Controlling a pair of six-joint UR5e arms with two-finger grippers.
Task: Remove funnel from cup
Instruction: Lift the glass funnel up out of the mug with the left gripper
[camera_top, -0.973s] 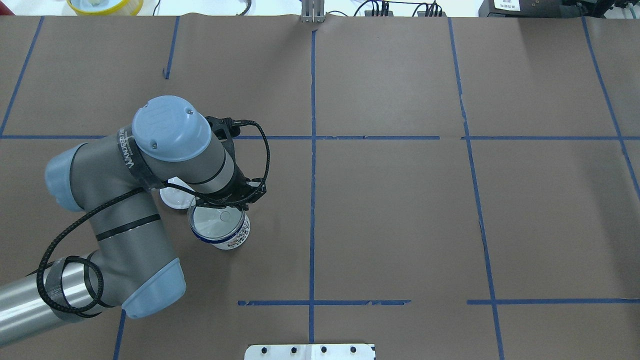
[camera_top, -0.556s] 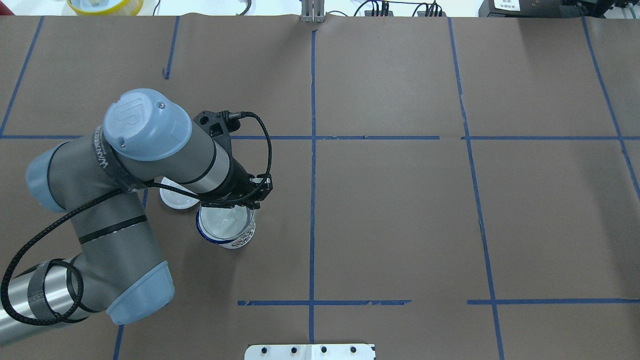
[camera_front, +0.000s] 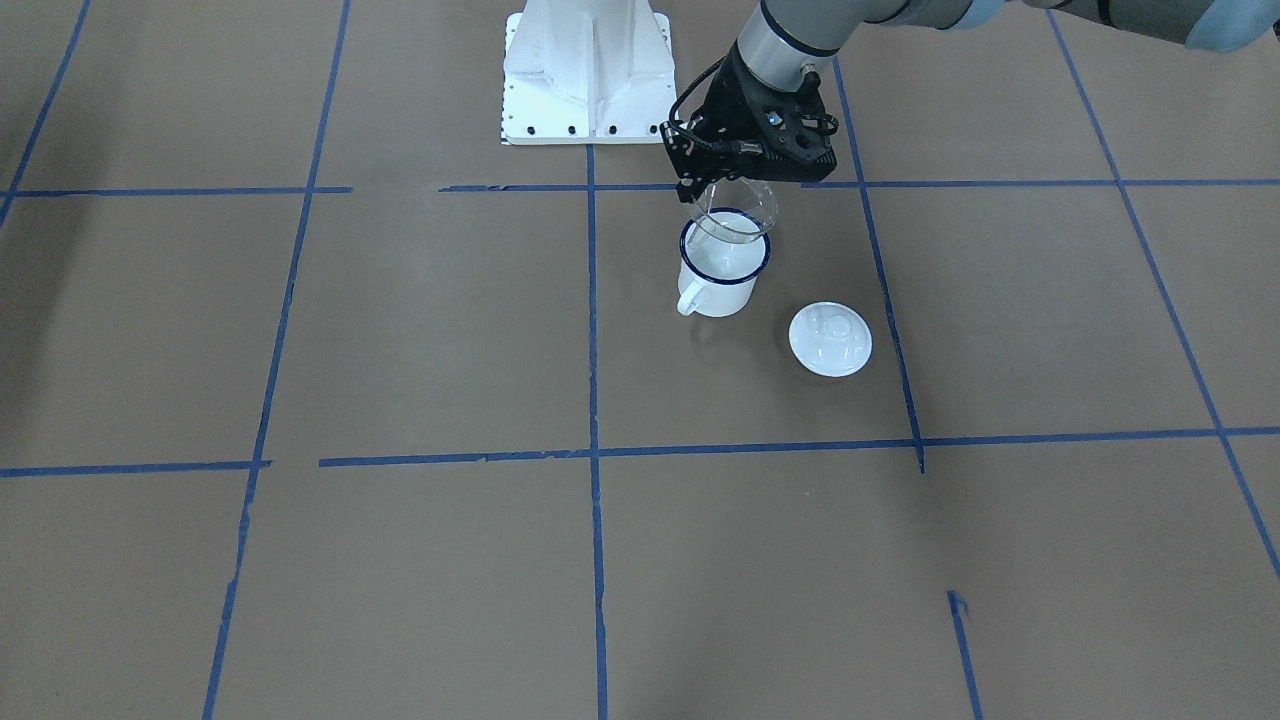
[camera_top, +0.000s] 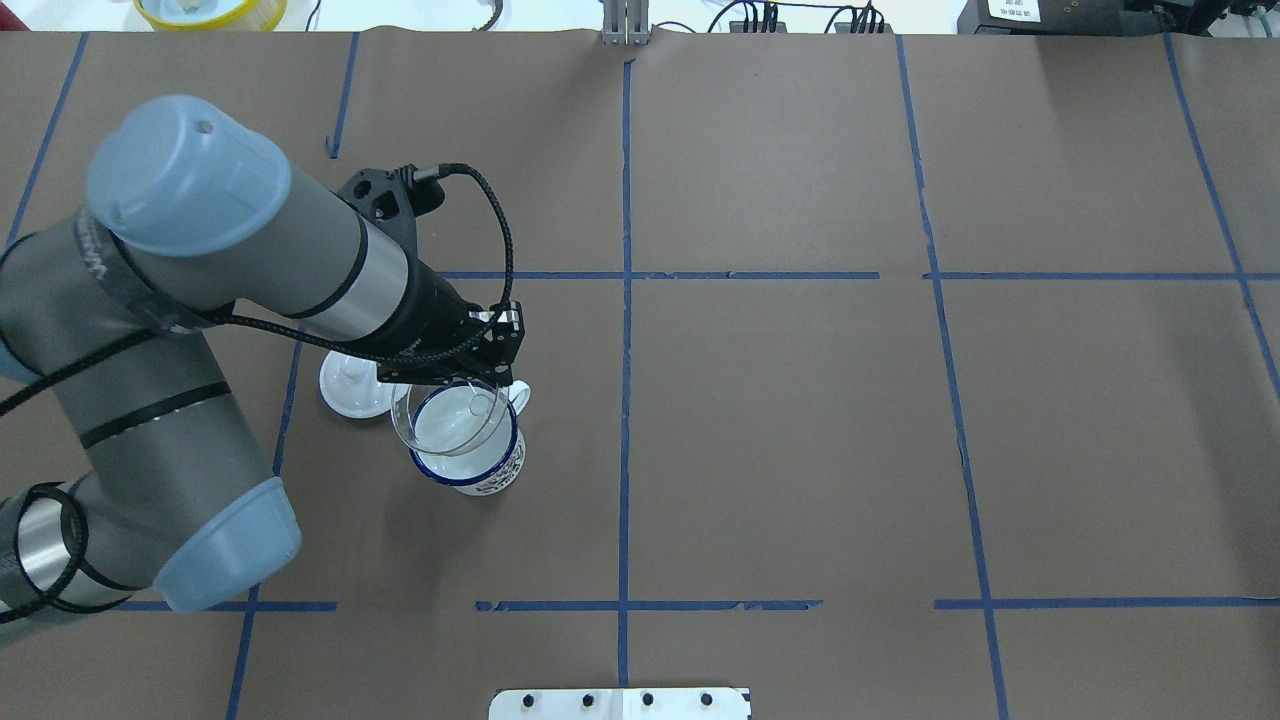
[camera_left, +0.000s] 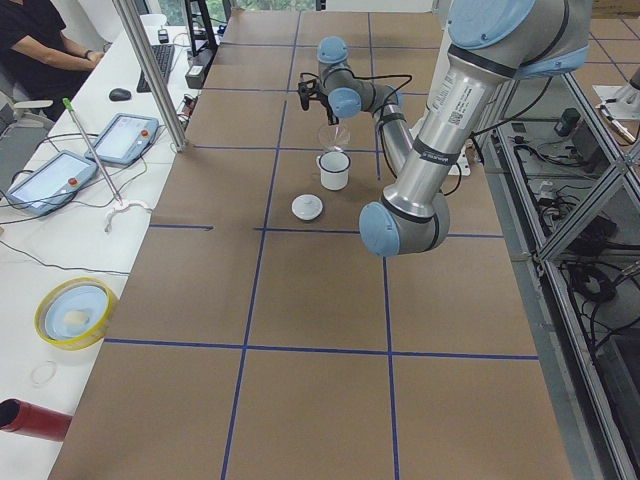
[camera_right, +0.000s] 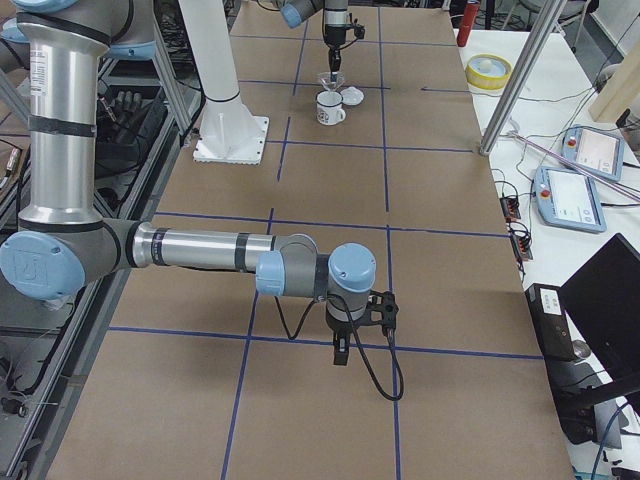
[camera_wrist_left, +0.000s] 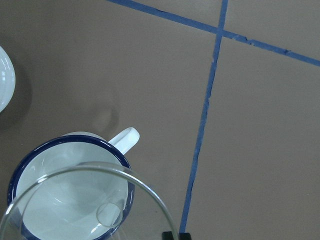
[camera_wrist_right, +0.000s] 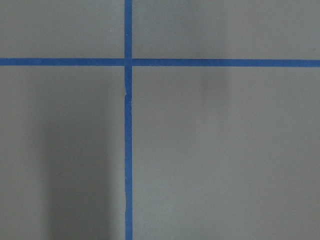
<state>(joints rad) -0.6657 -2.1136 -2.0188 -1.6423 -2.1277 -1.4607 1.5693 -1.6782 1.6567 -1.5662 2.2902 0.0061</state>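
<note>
The cup is a white mug with a blue rim, standing left of the table's middle; it also shows in the front view. The clear funnel hangs tilted just above the cup's mouth, with its spout over the opening. My left gripper is shut on the funnel's rim; the front view shows the gripper above the funnel. The left wrist view shows the funnel's rim over the cup. My right gripper shows only in the right side view, far from the cup; it is open.
A flat white lid lies on the table just left of the cup; it also shows in the front view. The robot's white base stands behind the cup in the front view. Blue tape lines cross the brown table cover.
My left arm has risen and lifted the funnel up from inside the cup. The cup has shifted slightly to the right and its handle now shows.
</note>
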